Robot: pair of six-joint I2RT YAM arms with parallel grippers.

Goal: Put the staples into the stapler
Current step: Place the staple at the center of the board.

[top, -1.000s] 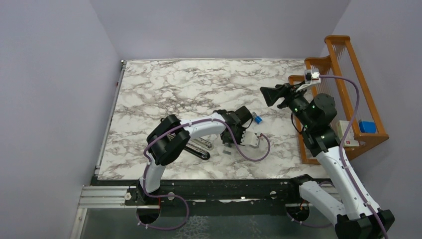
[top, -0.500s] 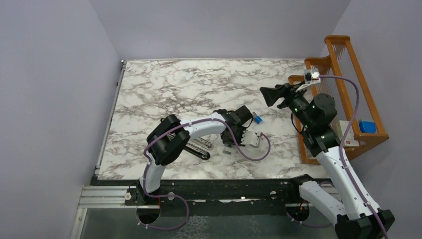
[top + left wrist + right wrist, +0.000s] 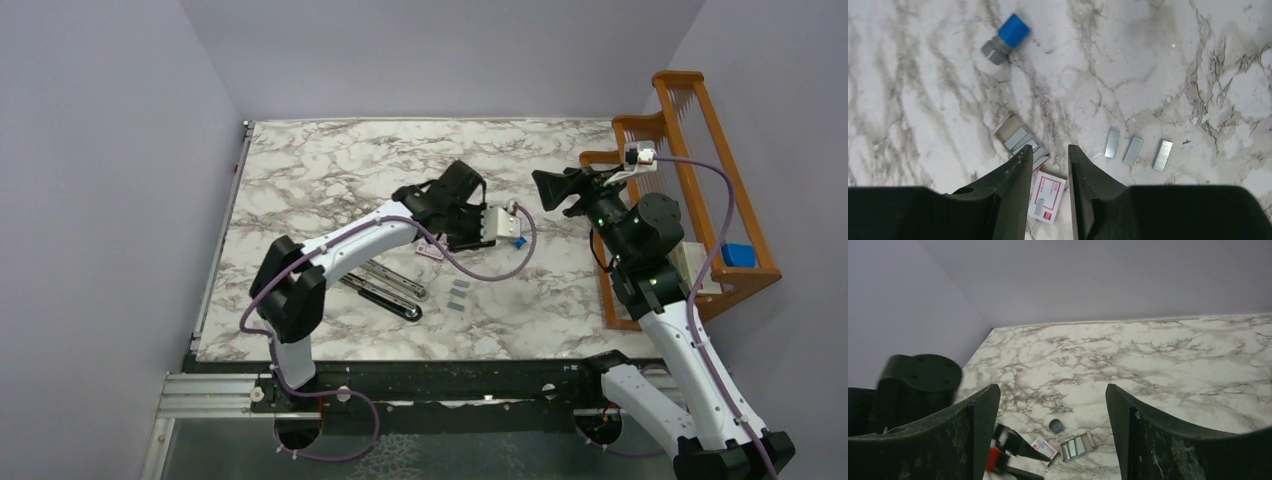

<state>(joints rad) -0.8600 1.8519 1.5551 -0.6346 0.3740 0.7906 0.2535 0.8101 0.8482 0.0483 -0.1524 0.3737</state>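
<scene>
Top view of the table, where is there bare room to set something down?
Bare: the far left of the marble table, between its back edge and the stapler, and the near right corner beside the wooden rack. Crowded: the middle, with the staples, small box, blue cylinder and left arm.
</scene>
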